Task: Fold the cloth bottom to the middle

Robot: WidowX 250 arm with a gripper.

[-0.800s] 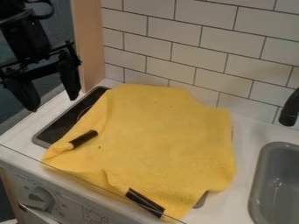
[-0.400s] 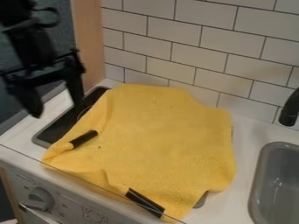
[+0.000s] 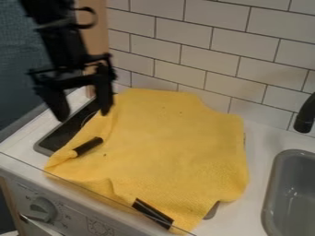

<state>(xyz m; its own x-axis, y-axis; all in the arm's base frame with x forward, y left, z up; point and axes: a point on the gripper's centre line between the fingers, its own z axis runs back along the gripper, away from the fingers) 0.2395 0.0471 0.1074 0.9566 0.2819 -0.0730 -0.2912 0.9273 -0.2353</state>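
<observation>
A yellow cloth [image 3: 175, 143] lies spread over the stovetop [image 3: 56, 137], hiding most of it. The fabric looks soft and finely textured, a rough square with rounded, uneven edges; a raised crease runs down its left side, and its near edge ripples. Two flat, dark strips show on it: a short one [image 3: 88, 146] at a bunched fold by the stovetop's left side, and a longer one [image 3: 152, 213] along the cloth's near edge.

The black, angular hand [image 3: 82, 115] hangs above the far left part of the stovetop, its two fingers spread with nothing between them. It stands partly in front of a smooth, pale wooden post [image 3: 93, 32].

The stovetop is dark and flat with a grey rim, set in a white table [image 3: 249, 216]. In front of it is a rounded knob [image 3: 42, 209]; behind it rises a wall of glossy white tiles [image 3: 203, 46]. To its right are a grey, round-cornered sink [image 3: 271, 184] and a curved black faucet [image 3: 305, 116].
</observation>
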